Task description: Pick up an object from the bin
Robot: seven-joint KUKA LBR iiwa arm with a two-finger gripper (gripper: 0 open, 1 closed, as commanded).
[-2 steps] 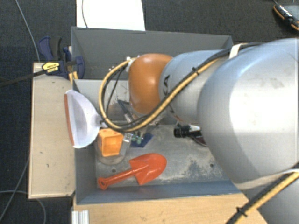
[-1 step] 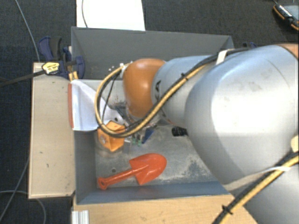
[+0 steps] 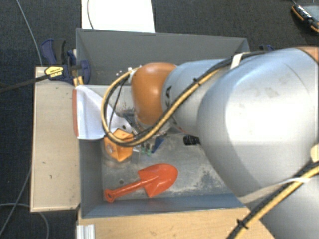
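- Camera view: look for the claw low in the grey bin, tucked under the orange wrist cover. Cannot tell whether released or clenched, being masked by that cover and the arm's bulk.
- Just left of the claw and a touch below: a small orange-yellow block resting on the bin floor. Probably the thing to take, judging by closeness alone; not seen gripped.
- To do the step well: make sure of a spread claw before going lower, centre over the block, straddle two flat opposite sides, come down close to the floor without scraping it, clamp firmly, then lift straight up.
- Below the claw, toward the near wall: a red-orange toy shovel lying flat, blade to the right, handle running left. Apart from the block, so unlikely to be dragged along.
- Left of the claw and higher: a white sheet with an orange edge draped against the left wall, lower corner near the block. Could get pinched with the block; keep to the block's right side.
- Right of the claw: a small black piece on the floor, clear of the block.
- Watch the yellow-black cable loop hanging left of the cover, over the sheet; could brush it on the lift.
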